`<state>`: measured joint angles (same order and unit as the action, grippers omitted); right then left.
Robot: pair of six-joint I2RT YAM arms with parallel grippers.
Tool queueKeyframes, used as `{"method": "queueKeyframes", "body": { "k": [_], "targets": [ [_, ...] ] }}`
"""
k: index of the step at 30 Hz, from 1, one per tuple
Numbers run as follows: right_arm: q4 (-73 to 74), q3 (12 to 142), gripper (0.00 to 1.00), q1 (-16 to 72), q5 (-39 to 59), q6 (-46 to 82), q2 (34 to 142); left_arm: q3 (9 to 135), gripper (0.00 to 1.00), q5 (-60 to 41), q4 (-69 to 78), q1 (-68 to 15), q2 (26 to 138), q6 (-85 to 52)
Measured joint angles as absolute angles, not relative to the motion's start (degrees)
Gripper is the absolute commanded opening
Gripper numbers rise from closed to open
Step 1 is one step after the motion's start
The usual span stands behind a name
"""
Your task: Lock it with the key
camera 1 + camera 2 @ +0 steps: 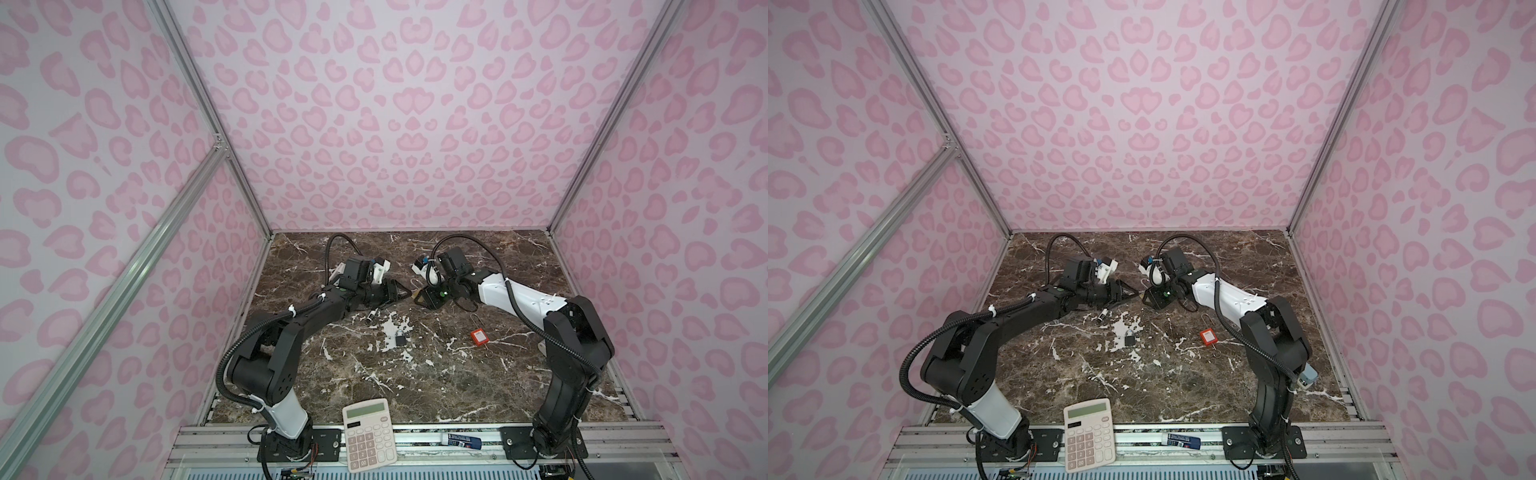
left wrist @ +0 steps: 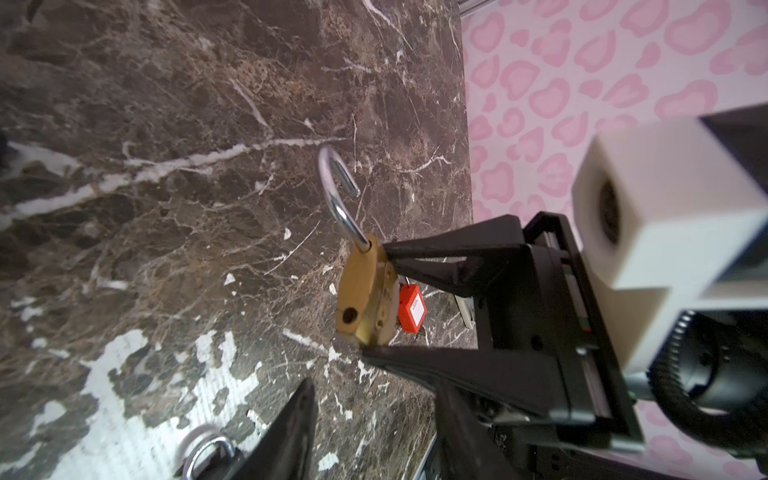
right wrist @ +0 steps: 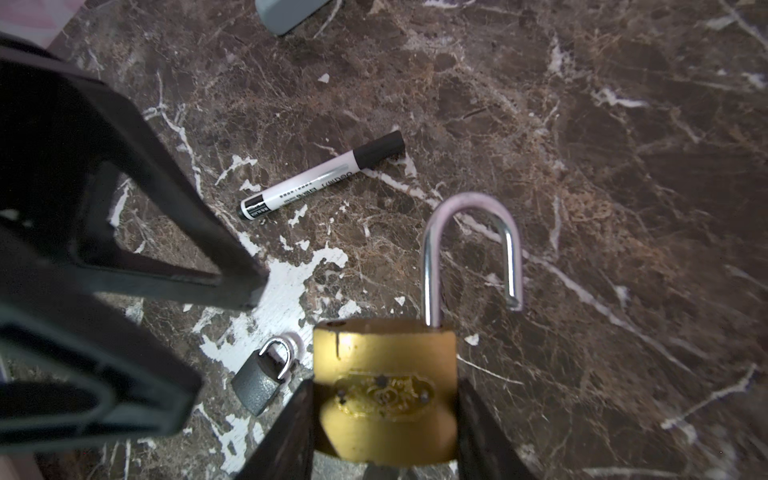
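Observation:
My right gripper [image 3: 384,419] is shut on the sides of a brass padlock [image 3: 384,365] and holds it above the marble table. The steel shackle [image 3: 469,216] stands swung open, its free end out of the body. In the left wrist view the same padlock [image 2: 357,282] sits edge-on between the right gripper's black fingers [image 2: 457,253]. My left gripper [image 2: 374,384] is open with only table between its fingers, a short way from the lock. In both top views the two grippers [image 1: 405,292] [image 1: 422,297] meet nose to nose at mid-table. The key is hidden.
A small grey padlock [image 1: 401,340] lies nearer the front, a red padlock [image 1: 478,336] to its right. A black-capped white marker [image 3: 320,178] lies below the left gripper. A calculator [image 1: 369,434] and a glue tube [image 1: 463,440] lie on the front rail. Pink patterned walls enclose three sides.

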<state>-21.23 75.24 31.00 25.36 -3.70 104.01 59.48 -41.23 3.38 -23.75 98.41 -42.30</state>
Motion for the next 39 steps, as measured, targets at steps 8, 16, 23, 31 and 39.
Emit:
{"method": "queueKeyframes", "body": {
  "k": [8,16,23,31,39],
  "targets": [
    [-20.9,75.1,0.35,31.1,27.7,-2.6,102.1,60.5,0.48,-44.1,7.0,-23.7,101.6,-44.9],
    [-20.8,75.8,0.34,32.2,29.0,-2.2,102.1,61.1,0.44,-45.6,8.6,-23.7,101.6,-45.4],
    [-20.6,76.4,0.34,32.9,29.5,-2.0,101.7,61.1,0.21,-46.1,8.6,-23.7,101.5,-46.0],
    [-20.6,76.6,0.59,33.1,29.5,-2.0,101.0,61.1,0.03,-46.7,9.1,-23.7,100.2,-46.4],
    [-13.0,70.9,0.67,29.2,31.9,2.0,93.0,60.1,0.03,-45.3,11.6,-23.0,95.1,-47.9]
  ]
}}
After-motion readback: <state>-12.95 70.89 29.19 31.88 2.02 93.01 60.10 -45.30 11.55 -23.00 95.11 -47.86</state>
